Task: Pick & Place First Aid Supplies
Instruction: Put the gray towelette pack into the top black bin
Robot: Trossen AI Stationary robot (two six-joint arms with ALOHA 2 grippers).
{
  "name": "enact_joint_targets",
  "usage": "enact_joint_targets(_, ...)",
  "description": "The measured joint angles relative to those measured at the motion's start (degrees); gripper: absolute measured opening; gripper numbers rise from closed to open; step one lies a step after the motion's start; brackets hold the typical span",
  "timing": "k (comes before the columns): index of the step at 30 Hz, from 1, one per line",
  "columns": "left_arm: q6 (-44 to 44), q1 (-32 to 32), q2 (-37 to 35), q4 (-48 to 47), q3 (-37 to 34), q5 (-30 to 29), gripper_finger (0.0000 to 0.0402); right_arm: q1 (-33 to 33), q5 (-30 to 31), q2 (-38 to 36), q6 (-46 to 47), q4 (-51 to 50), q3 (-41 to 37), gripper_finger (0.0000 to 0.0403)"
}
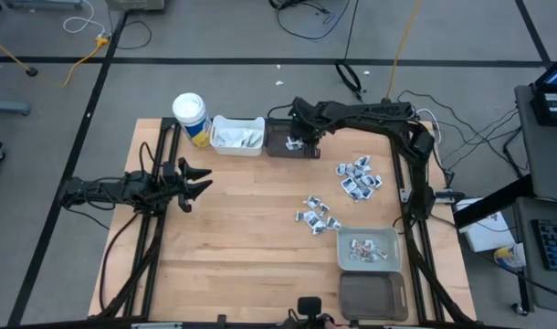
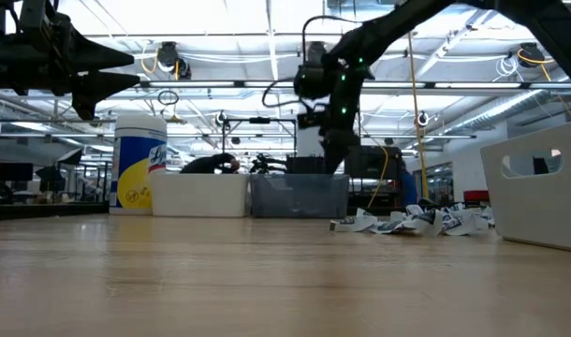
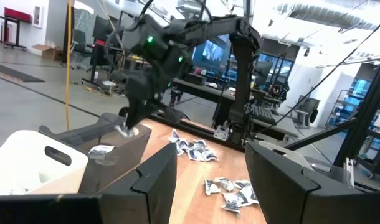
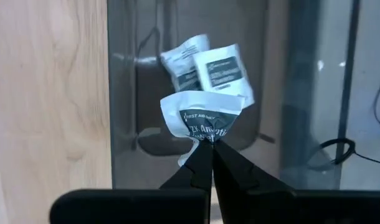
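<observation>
The right gripper (image 4: pixel 210 144) hangs over the dark bin (image 1: pixel 290 139) at the far edge of the tabletop, its jaws pinched shut on a crumpled white packet (image 4: pixel 205 121) with dark print — two more packets (image 4: pixel 205 65) lie on the floor of that bin below it. A white bin (image 1: pixel 236 135) stands just beside the dark one, and a white cup (image 1: pixel 192 118) with a yellow band sits near the far left corner. Loose packets (image 1: pixel 358 177) lie scattered toward the right edge, with a smaller cluster (image 1: pixel 318 215) nearer the middle. A grey bin (image 1: pixel 370 249) by the near right corner holds a few packets. The left gripper (image 1: pixel 198 183) waits above the left edge, jaws apart — nothing between them.
</observation>
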Motion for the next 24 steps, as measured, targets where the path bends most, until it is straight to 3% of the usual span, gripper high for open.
enact_joint_targets(11, 0.00, 0.01, -0.02, 0.01, 0.00, 0.01, 0.0196, 0.43, 0.22, 3.19, -2.66, 0.96, -0.04, 0.0005)
enact_joint_targets(21, 0.00, 0.01, -0.01, 0.00, 0.00, 0.00, 0.0196, 0.90, 0.33, 3.19, -4.14, 1.51, -0.04, 0.0122)
enact_joint_targets(24, -0.01, 0.01, -0.02, 0.01, 0.00, 0.01, 0.0196, 0.97, 3.63, 3.19, -4.08, 1.97, -0.04, 0.0146)
